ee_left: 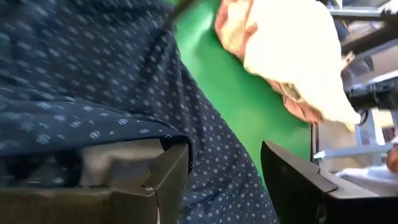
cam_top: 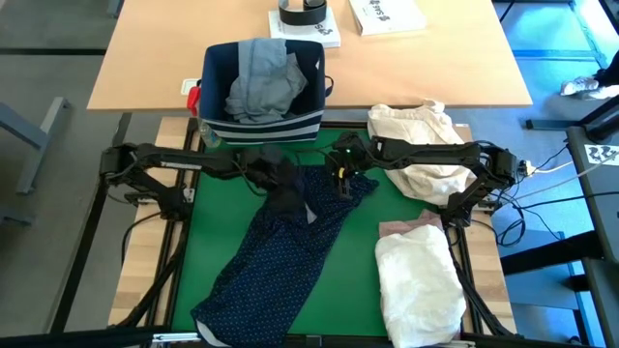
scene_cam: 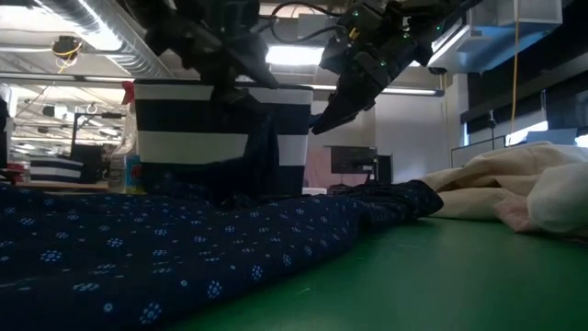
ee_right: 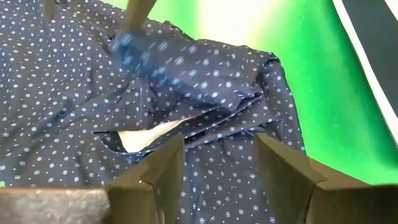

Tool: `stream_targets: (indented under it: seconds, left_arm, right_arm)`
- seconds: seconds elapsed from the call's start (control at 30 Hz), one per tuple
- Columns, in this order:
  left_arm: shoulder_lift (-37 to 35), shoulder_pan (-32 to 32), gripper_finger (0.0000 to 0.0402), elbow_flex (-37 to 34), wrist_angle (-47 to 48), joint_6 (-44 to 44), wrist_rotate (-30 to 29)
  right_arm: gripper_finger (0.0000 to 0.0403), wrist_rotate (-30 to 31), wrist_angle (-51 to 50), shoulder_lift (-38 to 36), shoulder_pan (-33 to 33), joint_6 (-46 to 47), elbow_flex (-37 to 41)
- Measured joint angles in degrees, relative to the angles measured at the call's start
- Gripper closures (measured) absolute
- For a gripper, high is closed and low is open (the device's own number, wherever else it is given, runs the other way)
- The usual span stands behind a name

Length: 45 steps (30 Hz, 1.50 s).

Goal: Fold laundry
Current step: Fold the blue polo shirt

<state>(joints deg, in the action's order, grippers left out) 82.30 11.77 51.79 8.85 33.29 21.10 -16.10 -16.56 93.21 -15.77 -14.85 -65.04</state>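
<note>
The navy white-dotted shirt [cam_top: 280, 261] lies spread slantwise on the green mat [cam_top: 348, 290], from the middle toward the near left corner. My left gripper [cam_top: 276, 179] [ee_left: 224, 162] stands open over the shirt's far end, and a raised hump of that cloth hangs at it [scene_cam: 260, 156]. My right gripper [cam_top: 343, 184] [ee_right: 221, 155] hovers open just right of it, above the shirt's far right part, with nothing between its fingers. The white shirt [cam_top: 416, 280] lies bunched at the near right on the pale pink top [cam_top: 406, 229]. The light grey jeans [cam_top: 261, 77] sit in the bin. My left gripper has a fold of the shirt's far end [ee_left: 124, 134] lying over one of its fingers [ee_left: 168, 177], while the other finger [ee_left: 298, 183] stands free. The fingers slant down from the table's left. The cloth hangs slack below, and the rest of the shirt lies on the mat.
A navy bin with white stripes [cam_top: 208, 68] stands at the mat's far edge. A cream-beige cloth bundle [cam_top: 416, 135] lies at the far right. Bare green mat shows between the dotted shirt and the white shirt. Papers and a tape roll [cam_top: 305, 12] lie on the wooden table behind.
</note>
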Motion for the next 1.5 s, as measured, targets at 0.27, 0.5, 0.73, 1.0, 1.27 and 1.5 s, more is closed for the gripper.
stream_targets:
  seconds: [0.27, 0.5, 0.73, 1.0, 1.27, 1.5]
  left_arm:
    - [-2.55, 1.87, 0.0213, 0.78, 3.15, 0.63, 3.41]
    - [-2.5, 0.54, 0.0213, 0.78, 2.73, 1.96, -6.65]
    - [-1.81, -1.22, 0.0214, 0.81, 2.26, -2.63, -8.51]
    - [-4.65, 0.39, 0.0214, 0.81, 5.47, -2.63, -8.16]
    - [-1.84, 0.62, 0.0214, -0.94, 16.01, -8.61, -20.24]
    - [6.08, 0.88, 0.0214, -2.25, 14.57, -14.68, -19.65]
  right_arm:
    - [0.021, -0.02, 0.12, 0.0, 0.0, 0.0, 0.0]
    - [0.021, -0.02, 8.69, 2.95, 0.02, 9.41, 0.0]
    - [0.021, 1.19, 25.76, 11.89, 1.51, 18.9, -0.09]
    - [0.021, 2.38, 19.9, 18.97, 5.1, 12.46, -0.11]
    - [0.021, 4.57, 9.44, 15.97, 4.57, 13.44, -0.24]
    - [0.021, 8.37, 12.7, 14.25, 4.53, 12.92, -2.77]
